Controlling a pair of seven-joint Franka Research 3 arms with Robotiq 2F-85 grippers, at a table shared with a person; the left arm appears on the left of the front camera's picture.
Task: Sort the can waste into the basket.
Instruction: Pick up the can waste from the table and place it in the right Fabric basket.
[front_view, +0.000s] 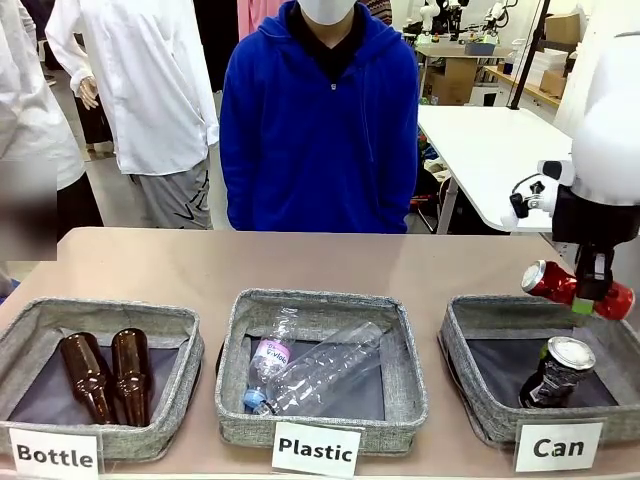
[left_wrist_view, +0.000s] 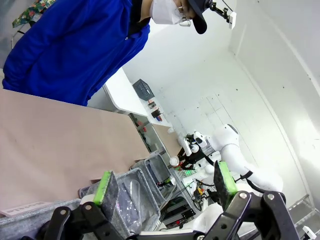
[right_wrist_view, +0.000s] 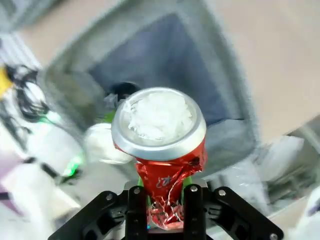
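My right gripper (front_view: 592, 290) is shut on the crushed red can (front_view: 573, 284), holding it on its side in the air above the far right part of the grey "Can" basket (front_view: 468, 325). In the right wrist view the red can (right_wrist_view: 161, 145) stands between the shut fingers (right_wrist_view: 136, 210) with its silver top toward the camera, and the blurred basket (right_wrist_view: 230, 90) lies below. The dark blue-black can (front_view: 557, 372) stands inside that basket. My left gripper (left_wrist_view: 165, 182) is open and holds nothing, raised beside the table.
The "Plastic" bin (front_view: 235, 370) in the middle holds clear plastic bottles (front_view: 310, 372). The "Bottle" bin (front_view: 30, 330) at left holds two brown glass bottles (front_view: 108, 375). A person in a blue hoodie (front_view: 320, 130) stands at the far edge.
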